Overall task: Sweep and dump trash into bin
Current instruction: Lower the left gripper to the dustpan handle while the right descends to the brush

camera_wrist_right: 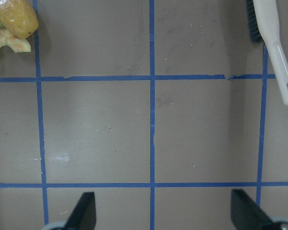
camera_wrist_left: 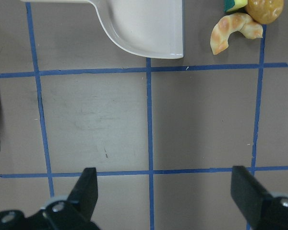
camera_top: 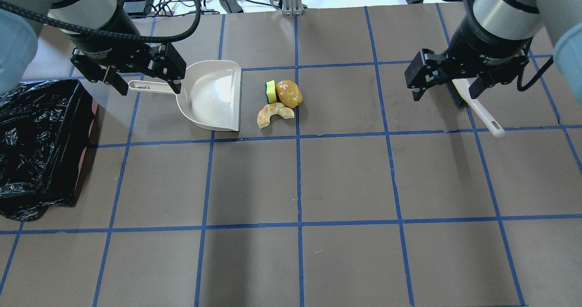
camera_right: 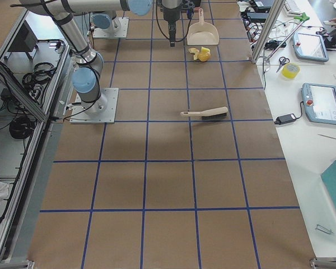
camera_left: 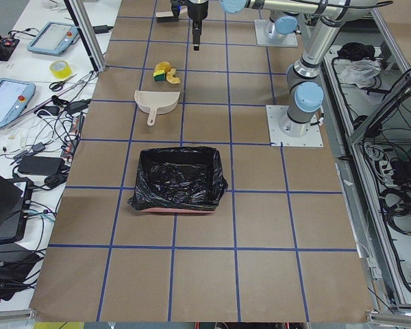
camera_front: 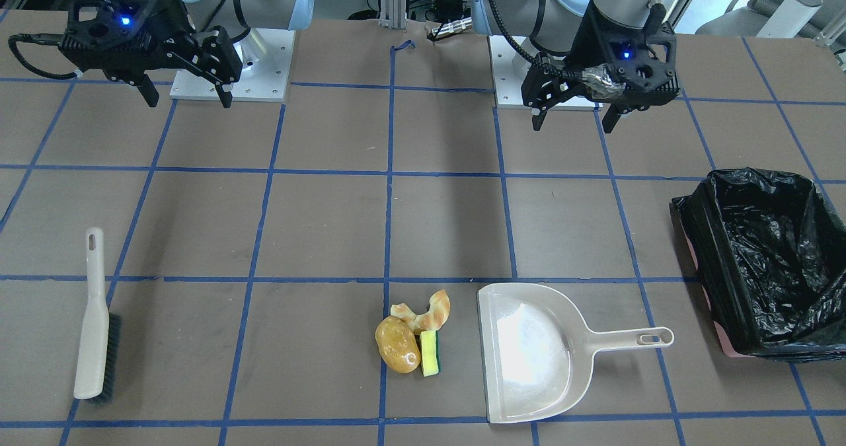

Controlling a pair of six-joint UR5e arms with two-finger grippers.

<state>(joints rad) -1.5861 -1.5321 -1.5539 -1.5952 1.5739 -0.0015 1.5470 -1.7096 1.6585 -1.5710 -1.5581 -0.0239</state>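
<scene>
I have both arms hanging above the brown gridded desk (camera_front: 317,234), holding nothing: the left fingers (camera_wrist_left: 88,189) are spread wide, and so are the right fingers (camera_wrist_right: 84,208). The golden-brown potato-like lump (camera_front: 397,344), tan croissant-like piece (camera_front: 426,314) and yellow-green sponge block (camera_front: 430,353) huddle just beside the open lip of the beige plastic dustpan (camera_front: 529,367), which I judge lets one short sweep load them. The white hand brush (camera_front: 92,320) lies on the right arm's side. The black-bagged rectangular bin (camera_front: 740,182) sits on the left, beyond the pan's handle.

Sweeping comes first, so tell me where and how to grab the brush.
Take the brush by its slim handle, clear of the bristles. It lies flat, so come straight down with the open right end effector, closing across the handle's narrow width.
</scene>
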